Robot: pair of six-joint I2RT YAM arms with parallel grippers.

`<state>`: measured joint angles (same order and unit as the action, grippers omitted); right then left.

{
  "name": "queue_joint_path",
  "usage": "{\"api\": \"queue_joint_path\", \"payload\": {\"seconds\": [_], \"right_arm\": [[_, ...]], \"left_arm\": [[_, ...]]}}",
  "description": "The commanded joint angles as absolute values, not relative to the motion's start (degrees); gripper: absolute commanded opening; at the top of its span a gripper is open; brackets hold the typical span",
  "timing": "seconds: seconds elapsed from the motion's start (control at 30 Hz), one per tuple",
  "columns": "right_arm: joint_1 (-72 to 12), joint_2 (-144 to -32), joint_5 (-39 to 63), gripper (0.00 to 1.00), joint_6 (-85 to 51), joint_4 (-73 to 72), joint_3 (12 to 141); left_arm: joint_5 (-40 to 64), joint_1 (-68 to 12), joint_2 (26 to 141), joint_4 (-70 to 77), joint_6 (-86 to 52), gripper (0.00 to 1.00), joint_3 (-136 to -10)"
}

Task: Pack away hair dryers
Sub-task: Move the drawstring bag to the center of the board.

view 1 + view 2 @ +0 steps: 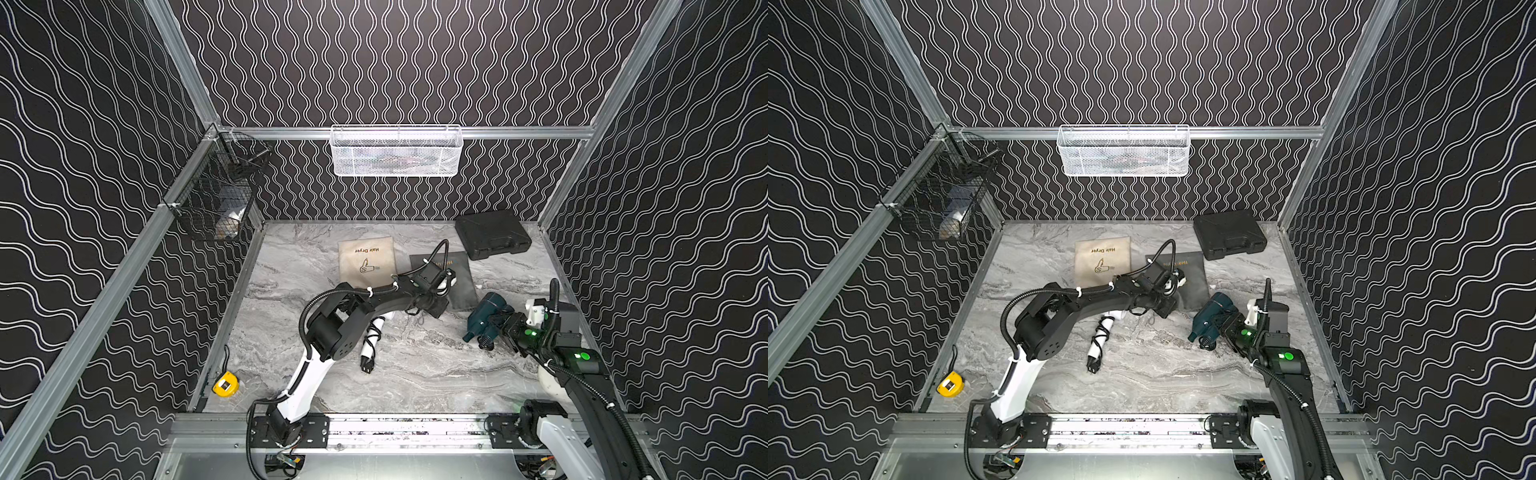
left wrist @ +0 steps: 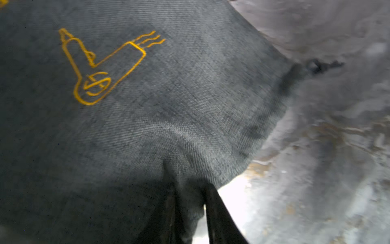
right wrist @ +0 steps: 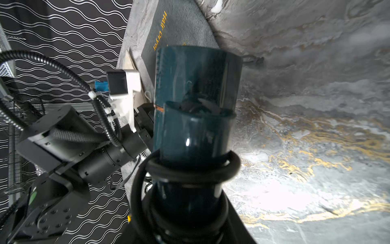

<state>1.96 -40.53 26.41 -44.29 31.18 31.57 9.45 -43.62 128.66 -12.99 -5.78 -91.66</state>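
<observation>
In a top view the white dryer (image 1: 371, 337) lies mid-table, its barrel hidden under the left arm. At the right, the right gripper (image 1: 500, 326) clamps the teal dryer (image 1: 485, 315), though its jaws are hard to make out. The left gripper (image 1: 438, 308) sits over the near edge of the grey pouch (image 1: 463, 286).

Left wrist: blurred fingers (image 2: 217, 211) pinch the pouch cloth.

Right wrist: the teal dryer's cord-wound handle hides the fingers.

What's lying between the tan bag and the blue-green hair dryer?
The dark grey pouch, in both top views, between the tan bag and the teal hair dryer. The left gripper pinches its edge.
</observation>
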Motion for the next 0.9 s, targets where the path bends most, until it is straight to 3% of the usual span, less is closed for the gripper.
{"api": "queue_joint_path", "payload": {"seconds": [0.0, 0.23, 0.4, 0.63, 0.87], "right_arm": [[2.2, -40.2, 24.9, 0.04, -42.8, 32.4, 32.0], [3.0, -41.4, 23.6, 0.04, -41.6, 33.7, 31.1], [4.0, -41.3, 22.0, 0.04, -39.0, 36.5, 32.7], [4.8, -40.9, 21.9, 0.04, -38.9, 36.9, 33.0], [4.9, -39.2, 22.2, 0.04, -39.9, 36.6, 31.7]], "left_arm": [[12.6, -44.3, 128.3, -19.1, -8.5, 0.28, -88.7], [16.0, -45.1, 123.7, -17.3, -14.3, 0.31, -82.3], [15.9, -46.7, 118.8, -18.5, -15.7, 0.45, -78.9], [14.8, -47.0, 112.8, -22.1, -13.7, 0.57, -78.6], [15.7, -47.1, 111.9, -26.6, -5.9, 0.56, -80.3]]}}
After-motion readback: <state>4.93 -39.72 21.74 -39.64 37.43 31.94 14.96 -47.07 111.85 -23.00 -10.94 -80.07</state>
